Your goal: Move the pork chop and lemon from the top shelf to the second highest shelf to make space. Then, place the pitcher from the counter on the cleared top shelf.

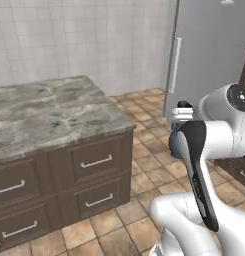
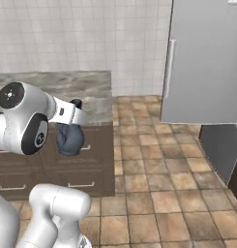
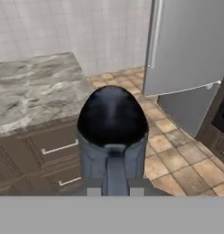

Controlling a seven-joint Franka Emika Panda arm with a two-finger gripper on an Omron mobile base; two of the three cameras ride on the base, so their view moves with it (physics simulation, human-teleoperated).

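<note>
1 pitcher (image 3: pixel 112 137), dark blue-grey, is up off the counter (image 1: pixel 49 112) and hanging from the gripper (image 2: pixel 73 115), out over the tiled floor (image 2: pixel 154 193) in front of the drawers (image 1: pixel 96 162). In the hand view you're looking straight down its dark mouth, with the handle running toward the camera at the bottom, so my read is the jaws are pinched tight on the handle or the rim right by it. In the right base view the round belly dangles just below the hand.

Handling-wise, I'd guess it's rigid and glazed-smooth, so kind of slippery, and the fat belly puts most of the weight low. Held from 1 side up top like that, it'll probably want to swing or tip when the arm turns. The handle or the narrow neck is the only sane place to grab; the belly looks way too wide for those fingers.

The fridge door (image 3: pixel 186 45) is swung open off to the right with its long handle (image 1: pixel 173 65) facing us. The shelves, pork chop and lemon are out of frame, so I can't say how those stand.

0 brands, labels or readable text anywhere.
</note>
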